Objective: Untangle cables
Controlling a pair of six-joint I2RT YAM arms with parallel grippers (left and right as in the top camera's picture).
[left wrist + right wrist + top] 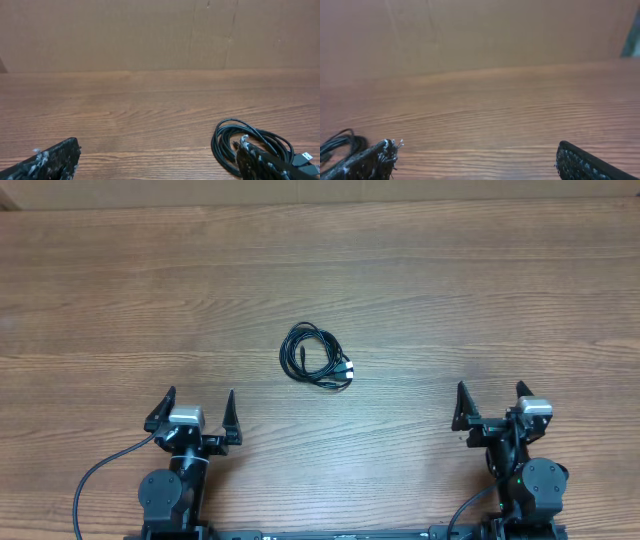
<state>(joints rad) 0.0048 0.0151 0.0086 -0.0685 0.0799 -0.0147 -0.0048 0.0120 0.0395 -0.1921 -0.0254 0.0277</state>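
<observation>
though coiled, the cables (310, 350) run diagonally, plugs (347, 368) at the near-right end.

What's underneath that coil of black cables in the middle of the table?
Only the wooden table shows under the cables, visible through the loops. The lower strands are partly covered where the loops overlap, so how they cross cannot be seen.

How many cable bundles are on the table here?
1: the cables lie coiled in the middle, ahead of the left gripper and right gripper, touching neither. The number of cords inside cannot be told.
</observation>
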